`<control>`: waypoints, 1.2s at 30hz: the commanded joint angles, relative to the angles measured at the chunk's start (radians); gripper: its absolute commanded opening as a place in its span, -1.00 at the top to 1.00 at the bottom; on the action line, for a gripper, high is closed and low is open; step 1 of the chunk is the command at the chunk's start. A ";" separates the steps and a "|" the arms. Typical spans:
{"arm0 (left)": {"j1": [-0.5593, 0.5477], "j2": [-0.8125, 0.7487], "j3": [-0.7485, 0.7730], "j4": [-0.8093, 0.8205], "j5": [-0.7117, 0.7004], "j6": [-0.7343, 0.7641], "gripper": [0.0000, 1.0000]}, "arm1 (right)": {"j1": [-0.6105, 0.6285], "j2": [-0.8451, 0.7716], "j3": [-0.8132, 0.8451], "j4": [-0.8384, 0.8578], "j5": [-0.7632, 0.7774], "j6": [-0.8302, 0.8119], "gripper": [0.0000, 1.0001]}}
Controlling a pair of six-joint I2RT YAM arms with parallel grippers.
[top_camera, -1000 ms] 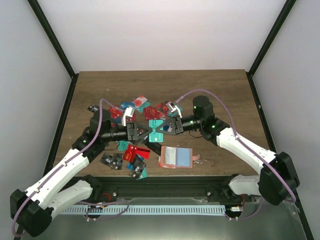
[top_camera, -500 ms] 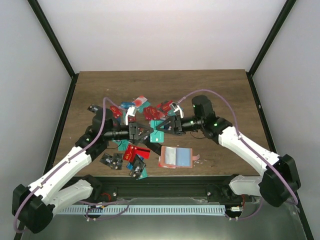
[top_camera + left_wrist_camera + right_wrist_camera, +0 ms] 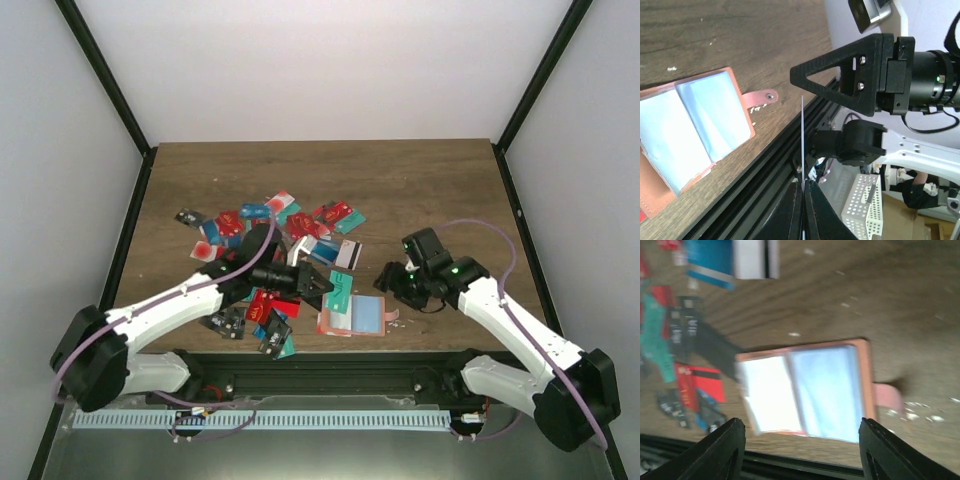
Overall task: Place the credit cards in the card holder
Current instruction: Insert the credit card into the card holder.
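Note:
The card holder (image 3: 358, 316) lies open near the table's front edge, a salmon-brown case with pale blue sleeves (image 3: 805, 390) and a snap tab (image 3: 760, 97). My left gripper (image 3: 320, 284) is shut on a teal credit card (image 3: 341, 291) held well above the holder's left end. In the left wrist view that card (image 3: 802, 145) shows edge-on as a thin line rising from the closed jaws (image 3: 803, 183). My right gripper (image 3: 386, 279) hangs open and empty beside the holder's right end, with the holder between its fingers' lines of sight (image 3: 802, 455). Several more credit cards (image 3: 270, 225) lie scattered behind.
Red, black and teal cards (image 3: 262, 315) lie left of the holder under my left arm. A white and blue card (image 3: 735, 260) lies beyond the holder. The black frame rail (image 3: 330, 358) runs along the near table edge, close to the holder.
The teal card passed from my right gripper to my left. The right opened and drew back to the right; the left shut on the card and carried it toward the holder.

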 commanded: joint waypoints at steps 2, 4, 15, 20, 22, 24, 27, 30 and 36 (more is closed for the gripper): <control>-0.040 0.116 0.048 -0.005 -0.006 0.030 0.92 | -0.002 -0.048 -0.073 -0.077 0.111 0.082 -0.26; -0.048 0.163 0.058 -0.026 -0.003 0.039 0.92 | -0.002 -0.065 -0.100 -0.063 0.114 0.085 -0.23; -0.067 0.361 0.081 -0.049 0.018 0.061 0.92 | -0.002 -0.016 -0.174 0.020 0.074 0.054 -0.11; -0.076 0.421 0.105 -0.041 0.025 0.057 0.92 | -0.002 0.010 -0.193 0.044 0.072 0.030 -0.11; -0.079 0.441 0.115 -0.041 0.025 0.057 0.92 | -0.002 0.022 -0.200 0.053 0.069 0.023 -0.11; -0.080 0.459 0.126 -0.045 0.022 0.058 0.92 | -0.002 0.034 -0.208 0.061 0.063 0.017 -0.11; -0.081 0.484 0.134 -0.060 0.012 0.059 0.92 | -0.002 0.042 -0.217 0.074 0.051 0.011 -0.10; -0.081 0.489 0.131 -0.064 0.000 0.056 0.92 | -0.002 0.043 -0.226 0.080 0.045 0.008 -0.10; -0.083 0.499 0.123 -0.060 -0.009 0.051 0.92 | -0.002 0.051 -0.247 0.097 0.031 0.002 -0.09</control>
